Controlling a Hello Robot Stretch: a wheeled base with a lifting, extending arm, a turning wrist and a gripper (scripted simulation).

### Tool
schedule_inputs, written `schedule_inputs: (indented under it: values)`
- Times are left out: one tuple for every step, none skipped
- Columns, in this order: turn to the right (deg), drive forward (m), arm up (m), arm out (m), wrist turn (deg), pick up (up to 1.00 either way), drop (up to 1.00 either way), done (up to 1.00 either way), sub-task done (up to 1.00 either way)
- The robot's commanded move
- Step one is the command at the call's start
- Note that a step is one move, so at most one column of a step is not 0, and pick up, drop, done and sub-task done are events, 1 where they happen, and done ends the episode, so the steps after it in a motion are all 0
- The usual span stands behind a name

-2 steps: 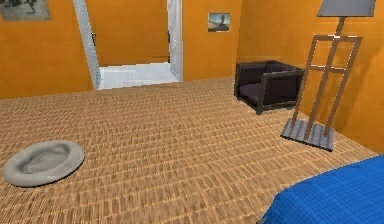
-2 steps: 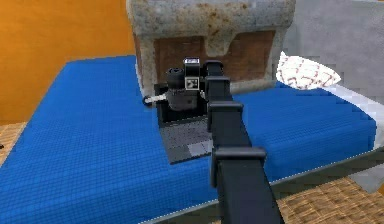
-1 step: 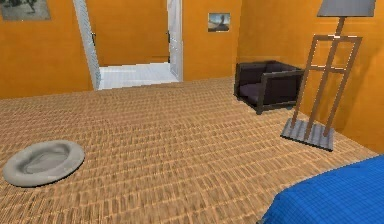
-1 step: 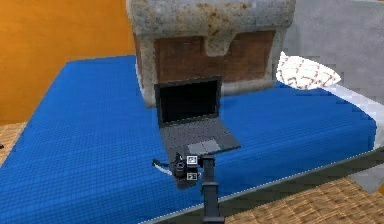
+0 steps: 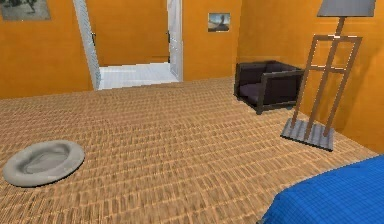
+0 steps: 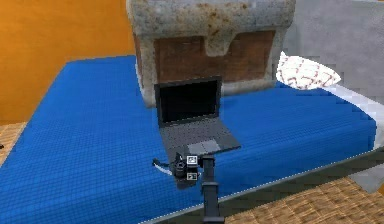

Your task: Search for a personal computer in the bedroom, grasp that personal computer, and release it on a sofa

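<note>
Plainly, found the bed (image 6: 90,130) first: blue cover, spread wide across the arm side view, near edge just beyond the arm (image 6: 212,198). Noted a big worn chest (image 6: 210,40) against the bed's far side, perhaps pushed there for storage. Spotted the laptop (image 6: 195,115) on the bed near its middle, lid up, screen dark, backed close to the chest; likely left so for use in bed. Saw a patterned pillow (image 6: 307,72) at the bed's far corner, well apart from the laptop. Made out the gripper (image 6: 168,166) at the bed's near edge, just beside the laptop's front corner; could not tell the fingers' state, nor whether holding anything. Judged the grasp as the step in hand. Past the bed's corner, looked out on open floor (image 5: 180,140), an armchair (image 5: 268,85), a lamp stand (image 5: 325,85) and a doorway (image 5: 135,40): ample room for backing off toward a sofa.
</note>
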Motion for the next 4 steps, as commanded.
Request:
schedule_inputs:
  values:
    - [0.0, 0.0, 0.1, 0.0, 0.0, 0.0, 0.0, 0.0, 0.0]
    - [0.0, 0.0, 0.22, 0.0, 0.0, 0.0, 0.0, 0.0, 0.0]
    - [0.0, 0.0, 0.0, 0.0, -45.0, 0.0, 0.0, 0.0, 0.0]
    - [0.0, 0.0, 0.0, 0.0, -45.0, 0.0, 0.0, 0.0, 0.0]
